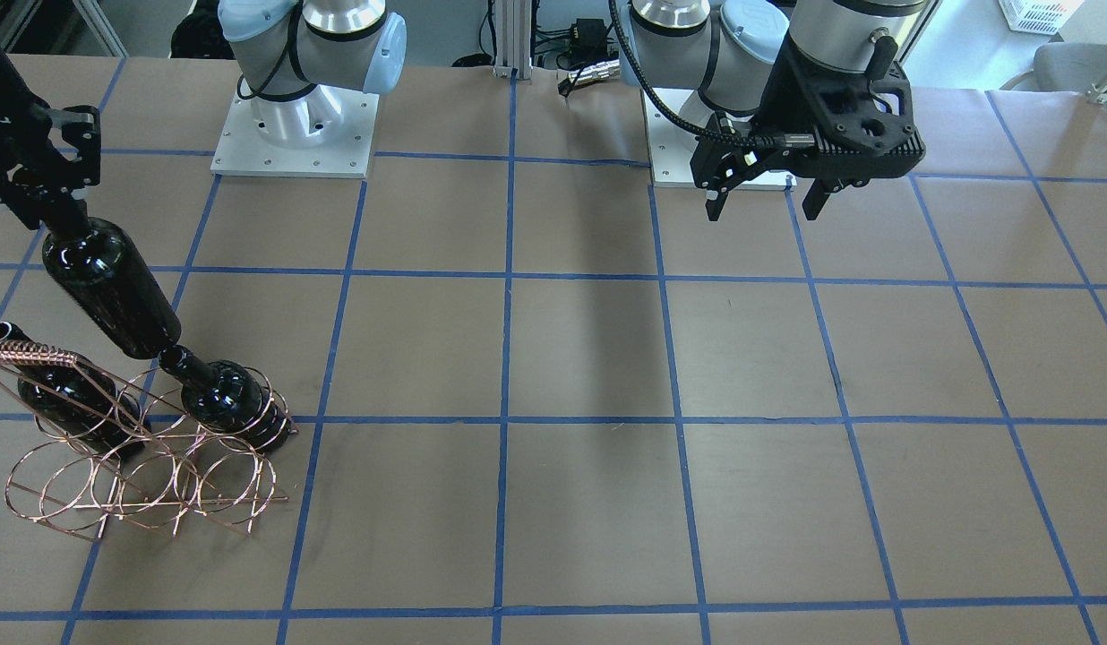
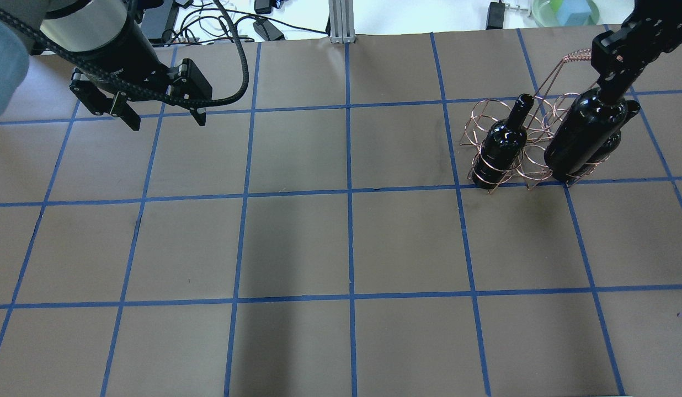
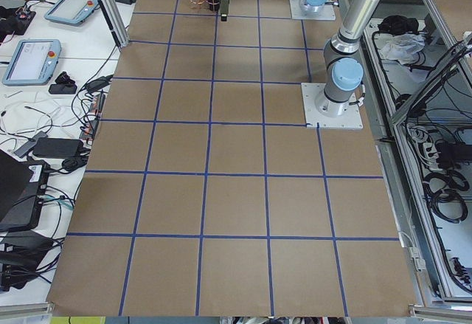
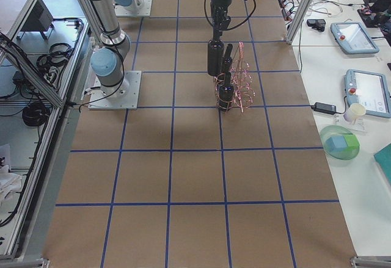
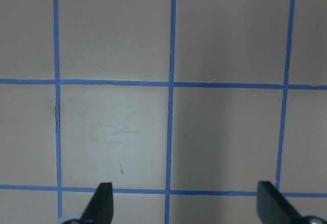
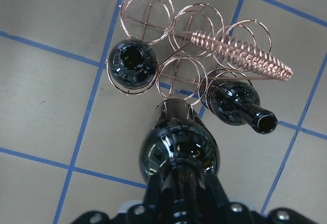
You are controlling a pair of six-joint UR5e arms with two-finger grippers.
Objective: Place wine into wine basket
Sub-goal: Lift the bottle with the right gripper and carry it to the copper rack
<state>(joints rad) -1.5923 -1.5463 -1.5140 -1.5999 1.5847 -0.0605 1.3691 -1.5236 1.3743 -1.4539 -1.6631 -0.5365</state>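
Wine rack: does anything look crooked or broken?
Nothing looks broken or spilled. The copper wire rack holds two glossy black glass bottles upright in its hoops. The right hand holds a third black bottle upright above it, not in yet.

This is a robotics lab. Two industrial arms [image 3: 343, 80] are bolted on metal base plates [image 1: 347, 152] to a large table [image 3: 236, 206] covered in brown paper and marked with a blue tape grid [image 2: 349, 193]. Teach pendants [image 3: 29, 58] and loose cables [image 3: 442, 191] lie on the benches alongside, among aluminium frame posts [image 2: 338, 22].
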